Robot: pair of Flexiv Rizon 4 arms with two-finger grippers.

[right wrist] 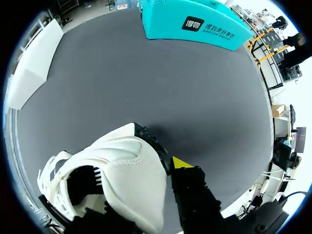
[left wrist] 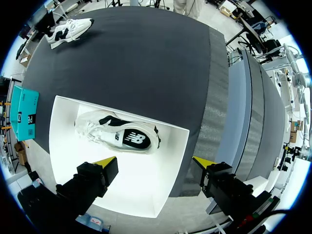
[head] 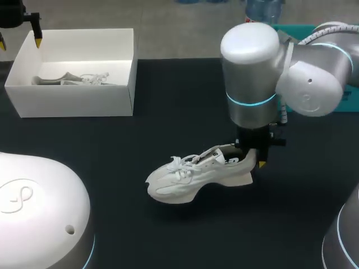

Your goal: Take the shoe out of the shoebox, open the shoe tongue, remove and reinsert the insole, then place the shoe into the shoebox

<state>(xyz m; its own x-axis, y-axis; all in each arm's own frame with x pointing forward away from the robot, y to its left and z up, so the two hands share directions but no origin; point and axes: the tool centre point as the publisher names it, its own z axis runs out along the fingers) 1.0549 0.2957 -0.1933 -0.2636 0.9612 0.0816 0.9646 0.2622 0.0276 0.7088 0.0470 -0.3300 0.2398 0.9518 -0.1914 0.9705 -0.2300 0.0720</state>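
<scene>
A white shoe (head: 193, 176) lies low over the dark table near its middle, toe pointing left. My right gripper (head: 251, 158) is shut on its heel collar. In the right wrist view the padded heel (right wrist: 131, 170) fills the space by the gripper (right wrist: 141, 187); one yellow fingertip (right wrist: 181, 162) shows outside the heel and the other is hidden. The white shoebox (head: 73, 84) stands at the back left with a second shoe (left wrist: 119, 134) standing upright inside. My left gripper (left wrist: 153, 163) hangs open above the box, holding nothing.
A teal box (right wrist: 195, 22) stands at the table's far right edge. My arms' rounded white bases (head: 39, 207) take up the front corners. Dark tabletop (head: 179, 106) lies between the shoebox and the shoe.
</scene>
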